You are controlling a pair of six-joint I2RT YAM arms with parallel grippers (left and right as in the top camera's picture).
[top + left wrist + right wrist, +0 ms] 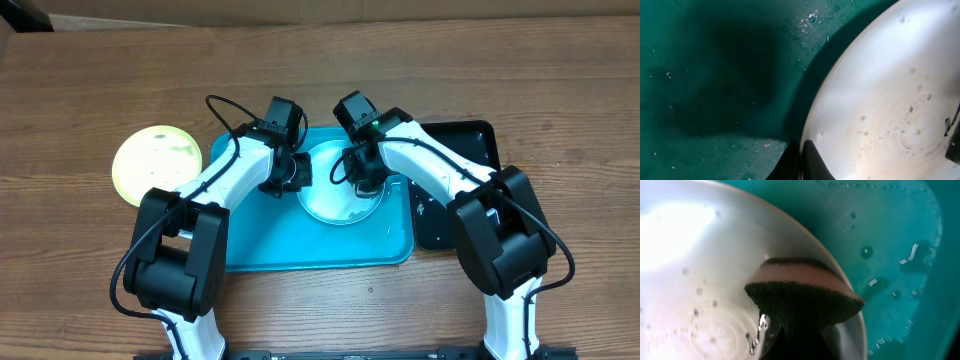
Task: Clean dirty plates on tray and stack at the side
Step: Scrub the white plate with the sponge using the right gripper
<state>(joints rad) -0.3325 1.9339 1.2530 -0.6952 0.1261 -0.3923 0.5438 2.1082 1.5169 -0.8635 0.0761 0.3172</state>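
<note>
A pale, white-looking plate lies wet in the turquoise tray. My left gripper is shut on the plate's left rim; in the left wrist view its dark fingers pinch the edge of the plate above the tray floor. My right gripper is shut on a sponge, dark scouring face with a pink layer, pressed onto the plate near its right edge. A yellow-green plate sits on the table left of the tray.
A narrow black tray lies right of the turquoise tray, partly under my right arm. Water drops and streaks cover the tray floor. Bare wooden table surrounds both trays.
</note>
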